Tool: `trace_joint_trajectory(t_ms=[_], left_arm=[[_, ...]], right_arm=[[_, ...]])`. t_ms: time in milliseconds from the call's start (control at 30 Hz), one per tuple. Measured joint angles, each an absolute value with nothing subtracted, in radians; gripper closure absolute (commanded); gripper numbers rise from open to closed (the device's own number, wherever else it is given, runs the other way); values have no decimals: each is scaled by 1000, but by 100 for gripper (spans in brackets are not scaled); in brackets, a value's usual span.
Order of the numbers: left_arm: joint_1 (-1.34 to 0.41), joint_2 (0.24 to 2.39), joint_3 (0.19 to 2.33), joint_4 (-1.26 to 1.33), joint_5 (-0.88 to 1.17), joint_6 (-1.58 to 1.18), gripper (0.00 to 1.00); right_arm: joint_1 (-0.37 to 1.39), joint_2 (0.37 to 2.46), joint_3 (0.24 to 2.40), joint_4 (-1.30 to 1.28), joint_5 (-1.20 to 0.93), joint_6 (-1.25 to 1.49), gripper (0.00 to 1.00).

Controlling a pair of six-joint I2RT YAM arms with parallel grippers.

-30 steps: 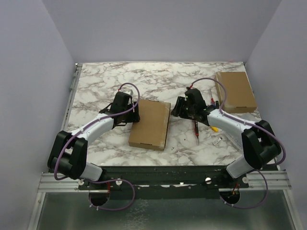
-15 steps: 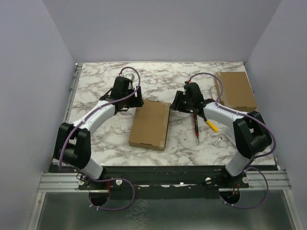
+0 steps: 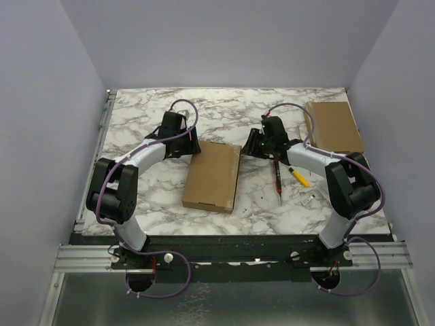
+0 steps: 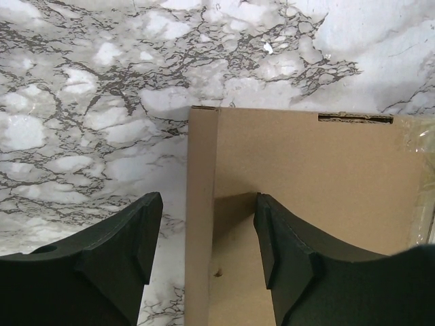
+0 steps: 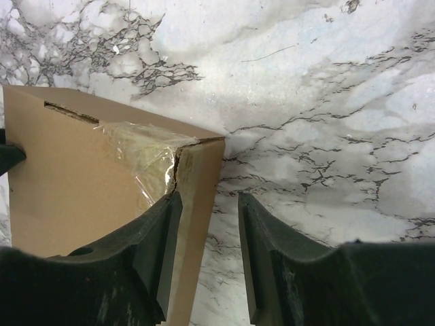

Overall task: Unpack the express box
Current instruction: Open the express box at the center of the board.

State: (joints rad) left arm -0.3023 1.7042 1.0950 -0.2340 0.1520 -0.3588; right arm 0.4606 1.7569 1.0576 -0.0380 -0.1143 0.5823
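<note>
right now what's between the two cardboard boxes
Top view: the right gripper with its arm, a red-handled tool and a yellow-tipped tool.

Overhead light, soft and even: top view bright, the marble table (image 3: 136, 122) pale with no hard glare, shadows short and soft, side walls splaying out toward 3 and 9 o'clock. Left wrist view is sharp on the box (image 4: 306, 176), with a dull shadow toward 6 o'clock beside my left fingers (image 4: 102, 272), near-black and soft. Right wrist view: the tape (image 5: 139, 153) glints faintly, my right fingers (image 5: 292, 272) dark and slightly blurred at 6 o'clock.
</note>
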Motion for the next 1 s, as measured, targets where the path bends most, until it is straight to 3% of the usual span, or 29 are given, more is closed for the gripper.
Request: trace_joint_trajectory(t_ms=[333,633,1000], left_arm=[[-301,1696,1082,-217,153,-358,39],[-300,1696,1082,-216,154,-358,39],[-298,1694,1076,-208,152,-361,41]], right_arm=[[461,1708,1063,-53,-120,567,49],[461,1728,1073,-47,-129,567,52],[462,1763,1076,-47,-110,584,72]])
